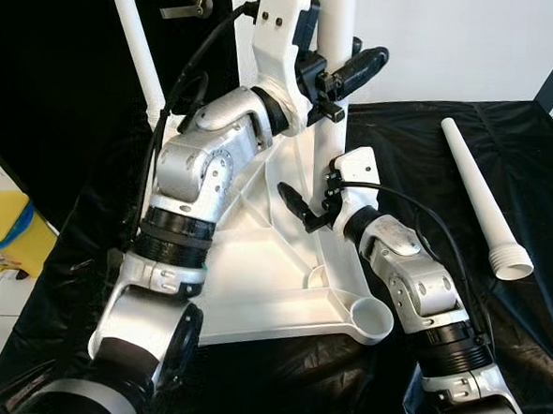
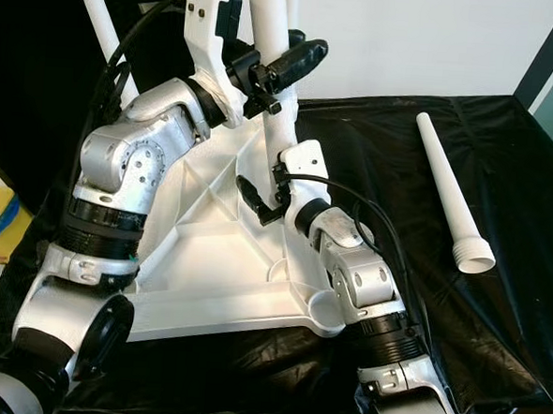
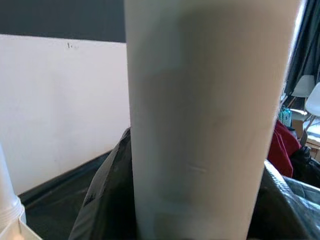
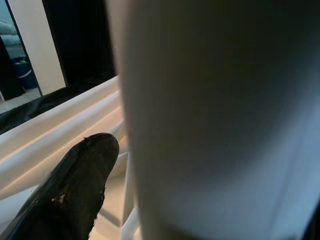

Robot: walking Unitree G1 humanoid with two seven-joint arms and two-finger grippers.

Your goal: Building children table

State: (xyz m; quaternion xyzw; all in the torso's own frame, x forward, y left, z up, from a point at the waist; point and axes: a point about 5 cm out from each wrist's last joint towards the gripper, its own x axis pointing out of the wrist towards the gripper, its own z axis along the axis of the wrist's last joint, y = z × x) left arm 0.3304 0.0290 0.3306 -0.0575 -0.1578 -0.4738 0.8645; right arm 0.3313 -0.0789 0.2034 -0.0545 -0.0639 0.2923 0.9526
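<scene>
Two grippers working upper centre: left gripper (image 1: pixel 346 75) pinching upright table leg (image 1: pixel 337 23), right gripper (image 1: pixel 306 207) spreading beside its base on tabletop (image 1: pixel 253 290). Risking cross-threading if tilting.

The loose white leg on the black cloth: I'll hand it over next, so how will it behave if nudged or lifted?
The loose leg is a round, tapered tube, so it would probably roll in a curve. It looks like hollow moulded plastic: likely stiff and light. Its smooth surface may slip in a claw.
</scene>
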